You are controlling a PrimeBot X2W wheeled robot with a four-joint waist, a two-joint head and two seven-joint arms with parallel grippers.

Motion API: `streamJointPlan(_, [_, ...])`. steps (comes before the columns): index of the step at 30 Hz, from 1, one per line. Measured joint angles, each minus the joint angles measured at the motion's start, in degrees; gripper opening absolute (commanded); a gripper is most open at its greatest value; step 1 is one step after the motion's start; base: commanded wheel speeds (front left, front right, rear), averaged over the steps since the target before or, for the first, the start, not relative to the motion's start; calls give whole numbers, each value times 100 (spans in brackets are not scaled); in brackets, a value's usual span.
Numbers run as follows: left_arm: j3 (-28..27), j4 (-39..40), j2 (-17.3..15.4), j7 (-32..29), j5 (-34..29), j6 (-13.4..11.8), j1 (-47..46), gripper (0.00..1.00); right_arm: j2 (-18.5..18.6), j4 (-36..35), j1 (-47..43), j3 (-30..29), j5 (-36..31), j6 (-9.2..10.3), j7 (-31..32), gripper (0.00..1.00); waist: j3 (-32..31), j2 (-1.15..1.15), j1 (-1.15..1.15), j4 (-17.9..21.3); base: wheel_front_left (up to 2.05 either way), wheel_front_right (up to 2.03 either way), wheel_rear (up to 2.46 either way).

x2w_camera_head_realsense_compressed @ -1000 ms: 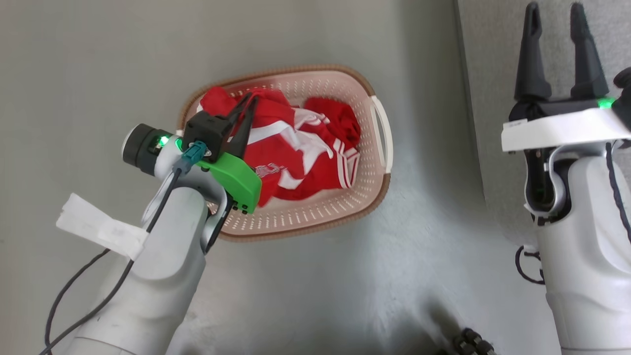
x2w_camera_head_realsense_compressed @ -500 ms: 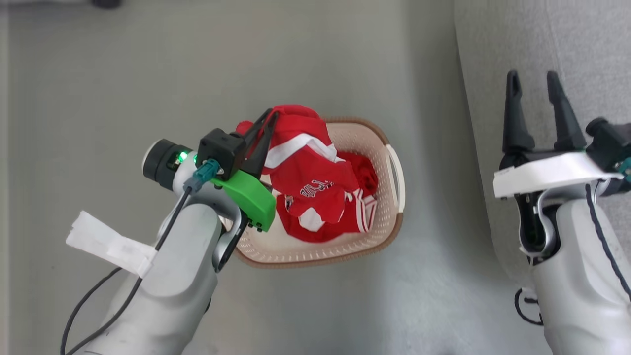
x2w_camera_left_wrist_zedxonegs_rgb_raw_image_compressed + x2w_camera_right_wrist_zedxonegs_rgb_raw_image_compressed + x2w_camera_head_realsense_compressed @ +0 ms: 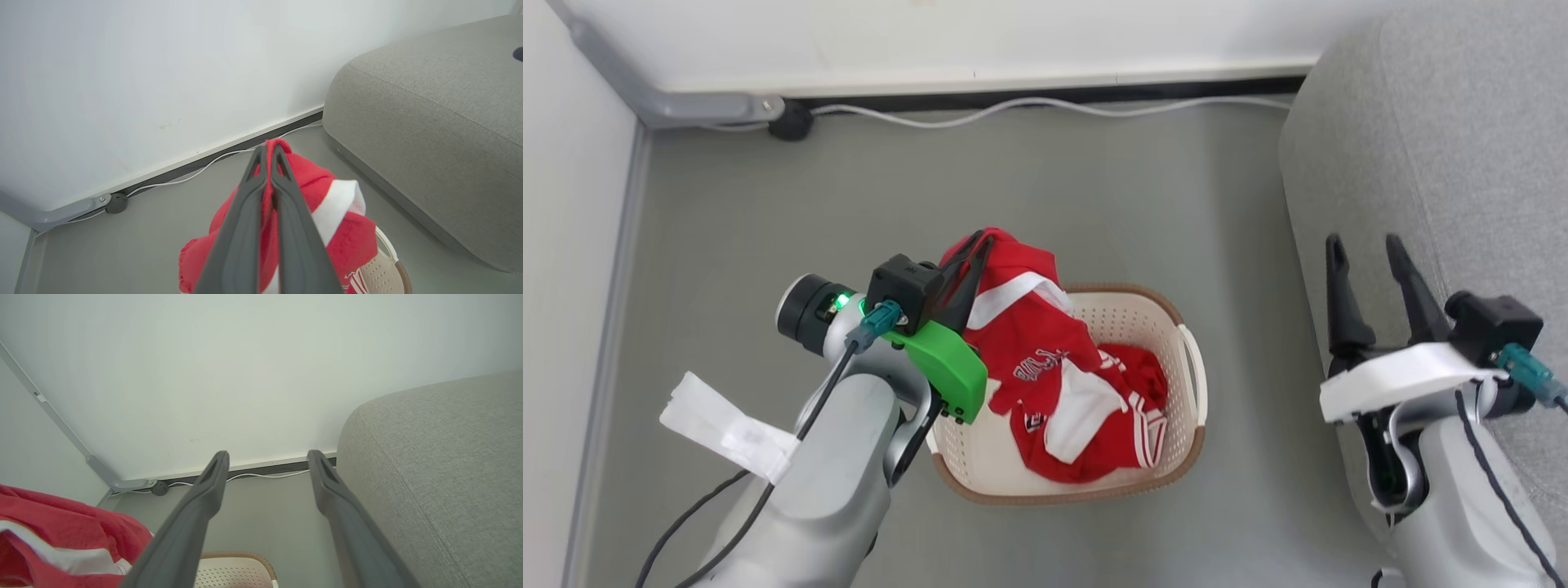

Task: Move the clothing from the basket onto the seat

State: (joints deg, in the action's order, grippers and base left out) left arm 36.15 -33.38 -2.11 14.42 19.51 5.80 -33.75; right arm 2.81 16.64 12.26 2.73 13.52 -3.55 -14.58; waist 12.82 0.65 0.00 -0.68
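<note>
soft, even, bright light in all views, with no hard shadows and no glare. the wall (image 3: 163, 61) is pale and nearly washed out in both wrist views. on the floor (image 3: 122, 245) a dim band of shade runs along the foot of the seat (image 3: 429, 122). the head view is sharp, and the clothing (image 3: 1029, 327) shows its lettering. a green lamp (image 3: 837, 300) glows on the left wrist. the wrist views bend straight lines toward the edges, and the left gripper (image 3: 268, 151) turns soft near the lens.
</note>
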Motion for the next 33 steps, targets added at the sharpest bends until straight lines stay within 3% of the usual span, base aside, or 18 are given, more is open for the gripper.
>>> streamJointPlan(7, [138,-118,0,0,74,0,138,0,-3,226,-424,186,13,-47,0,100,-575,0,0,-111,0,0,0])
streamJointPlan(18, [374,55,-1,-85,392,0,281,0,-14,503,-815,962,-79,-202,0,100,-1343,0,0,-224,0,0,0])
streamJointPlan(33, [766,498,-1,-330,504,-60,282,0,2,913,-466,2427,-396,-349,70,100,-1509,0,0,-334,0,0,0])
